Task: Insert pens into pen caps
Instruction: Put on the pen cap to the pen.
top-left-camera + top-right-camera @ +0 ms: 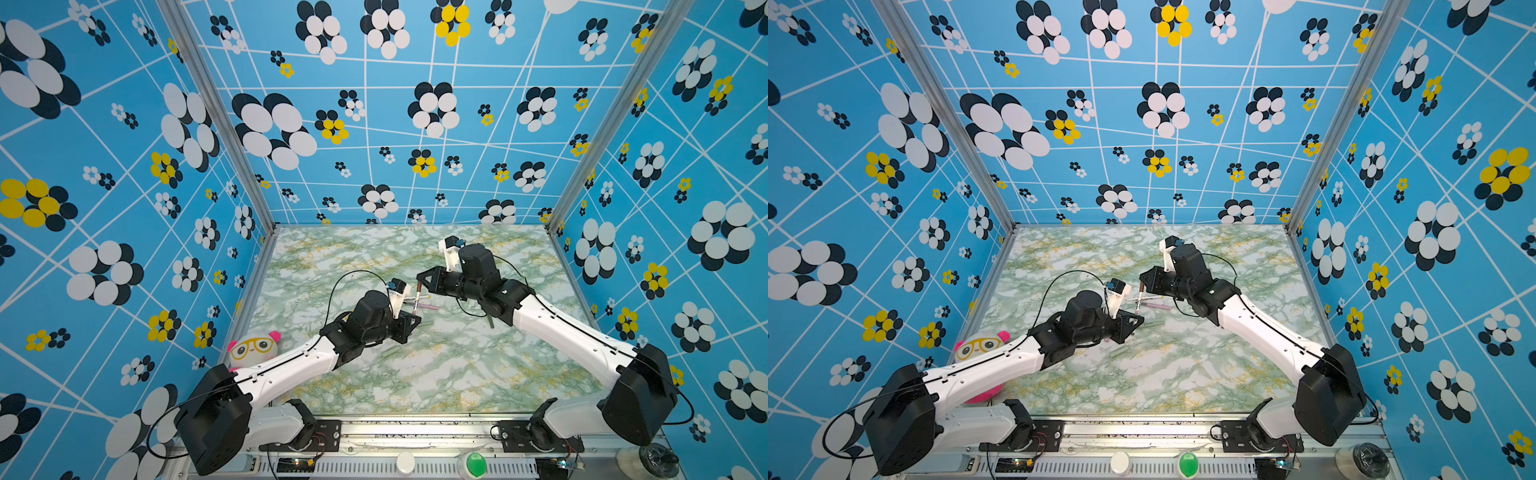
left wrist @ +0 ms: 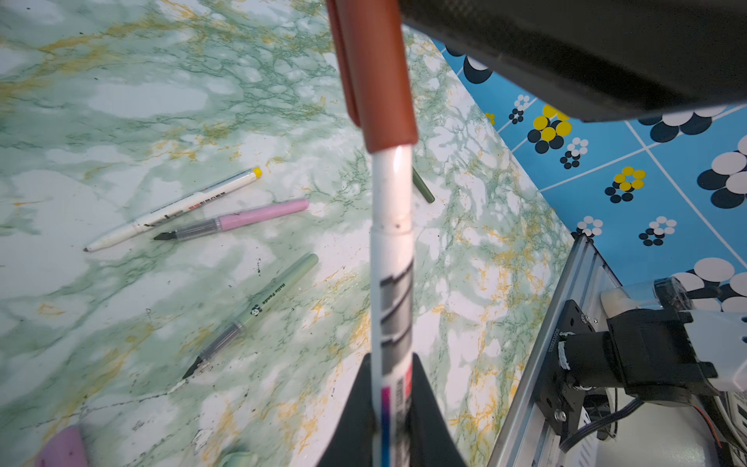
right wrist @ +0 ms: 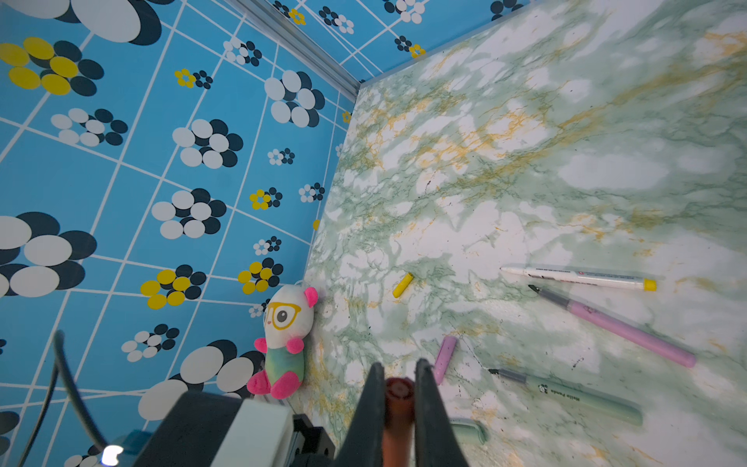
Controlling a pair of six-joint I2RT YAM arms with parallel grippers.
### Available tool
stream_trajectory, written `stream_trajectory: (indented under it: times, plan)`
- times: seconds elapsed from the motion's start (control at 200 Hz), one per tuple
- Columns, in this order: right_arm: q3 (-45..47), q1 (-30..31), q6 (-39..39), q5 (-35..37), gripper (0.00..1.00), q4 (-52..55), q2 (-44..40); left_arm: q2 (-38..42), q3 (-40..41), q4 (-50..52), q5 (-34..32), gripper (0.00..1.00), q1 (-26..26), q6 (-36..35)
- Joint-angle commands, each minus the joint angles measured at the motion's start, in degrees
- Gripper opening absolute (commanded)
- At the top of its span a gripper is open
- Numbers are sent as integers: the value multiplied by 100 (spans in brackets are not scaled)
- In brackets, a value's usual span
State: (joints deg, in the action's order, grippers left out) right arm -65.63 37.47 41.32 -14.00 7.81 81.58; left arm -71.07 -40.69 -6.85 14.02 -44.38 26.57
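I hold the white pen (image 2: pixel 391 194) in my left end effector (image 2: pixel 391 364), brown cap (image 2: pixel 380 81) pinched in my right end effector (image 3: pixel 399 366) on that pen's tip, pink pen (image 2: pixel 258 214) on the counter (image 2: pixel 121 101) near it

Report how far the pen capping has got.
Done: no capped pen lies on the table yet. In hand: the left gripper holds the white pen; the right gripper holds the brown cap, already over its tip. Left: the yellow-ended pen, pink pen and pale green pen lie uncapped, the dark green pen partly hidden; yellow cap, pink cap and pale green cap lie loose.
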Motion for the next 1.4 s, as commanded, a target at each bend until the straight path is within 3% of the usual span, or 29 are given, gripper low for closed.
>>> stream_trajectory:
  times: [0.0,0.615,1.394]
  plan:
    - [-53,157,-34,-603,9,623,66,142,-361,-538,-335,0,-3,-471]
    - [-19,155,-28,-665,8,676,174,262,-361,-791,-484,0,-5,-878]
    - [-412,155,-61,-362,8,1605,455,303,-332,-915,-1766,0,-114,-1683]
